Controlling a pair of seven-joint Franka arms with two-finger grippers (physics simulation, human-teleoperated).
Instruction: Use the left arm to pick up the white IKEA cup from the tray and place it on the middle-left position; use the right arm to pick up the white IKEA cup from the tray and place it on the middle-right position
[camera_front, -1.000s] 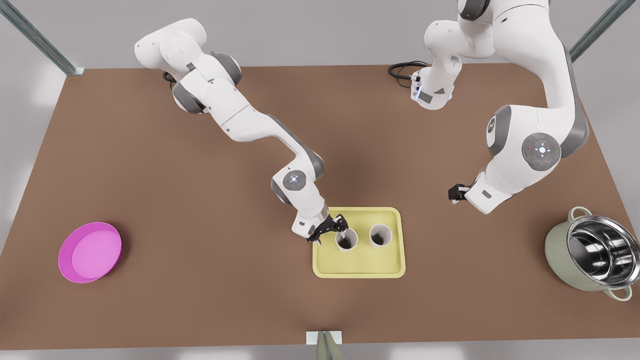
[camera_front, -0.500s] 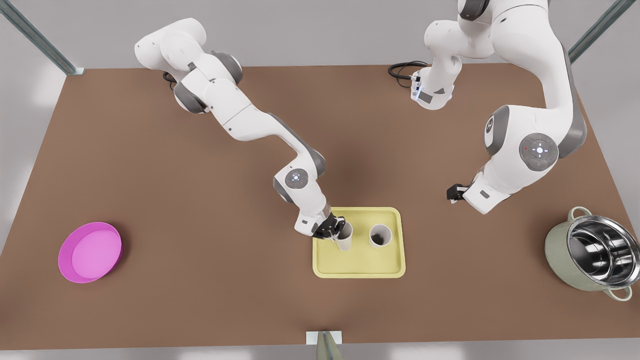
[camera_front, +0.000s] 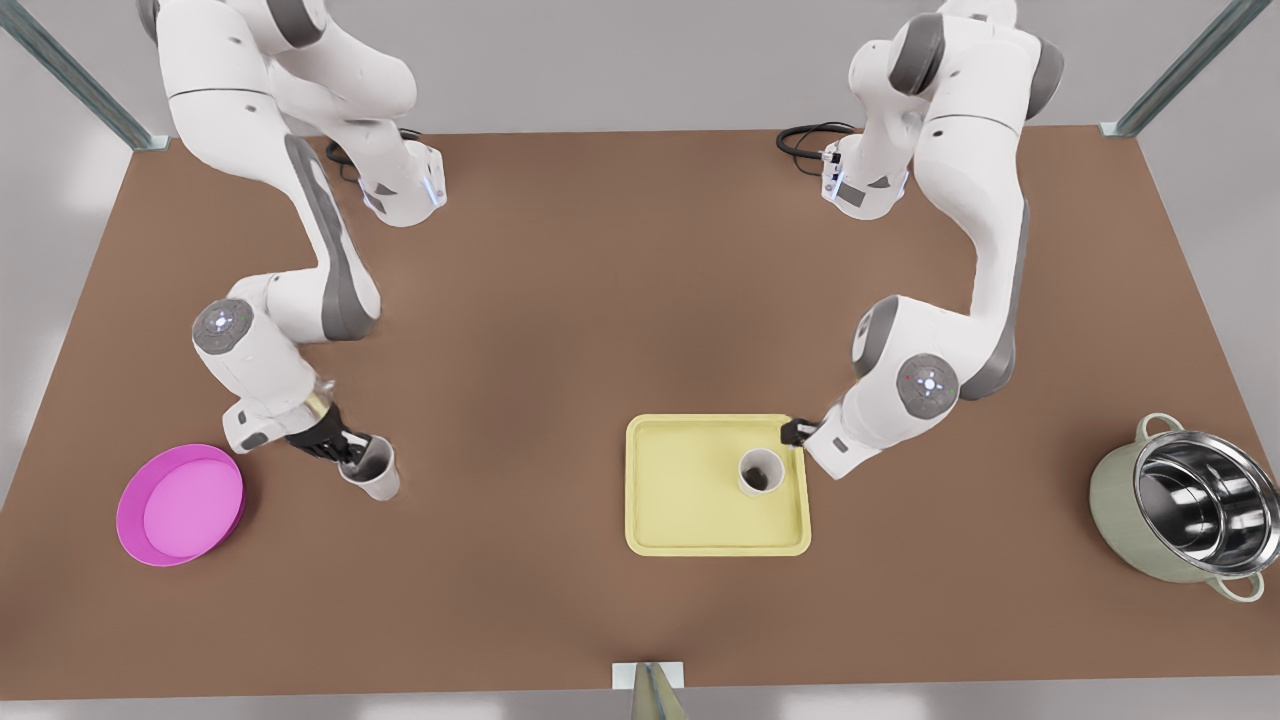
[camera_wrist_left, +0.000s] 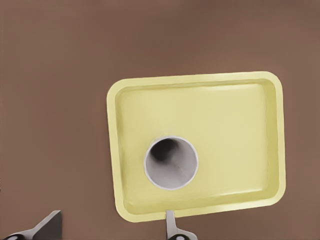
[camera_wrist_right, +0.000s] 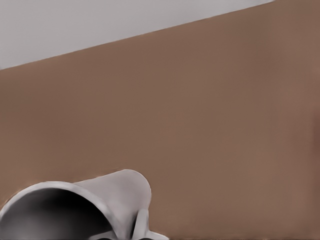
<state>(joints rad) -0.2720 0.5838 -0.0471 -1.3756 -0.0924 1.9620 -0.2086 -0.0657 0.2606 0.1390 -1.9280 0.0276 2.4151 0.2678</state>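
Note:
The pale yellow tray (camera_front: 650, 500) lies on the brown table with one white cup (camera_front: 760, 471) standing upright in it. In the left wrist view that cup (camera_wrist_left: 171, 162) sits in the tray (camera_wrist_left: 112, 150), and my left gripper (camera_wrist_left: 110, 232) hangs open above the tray's edge. In the front view the left gripper (camera_front: 793, 432) is over the tray's far right corner. My right gripper (camera_front: 345, 455) is at the front view's left, shut on the rim of a second white cup (camera_front: 372, 472), which is tilted. The right wrist view shows this cup (camera_wrist_right: 100, 200) with one finger (camera_wrist_right: 141, 225) on its wall.
A round pink dish (camera_front: 180, 503) lies just to the left of the held cup in the front view. A steel pot (camera_front: 1185, 508) stands at the front view's right edge. Bare brown tabletop (camera_front: 520, 400) stretches between the held cup and the tray.
The arm at the front view's left closed on one cup in the tray and carried it far left, next to the pink dish. The other arm swung in to the tray's far right corner.

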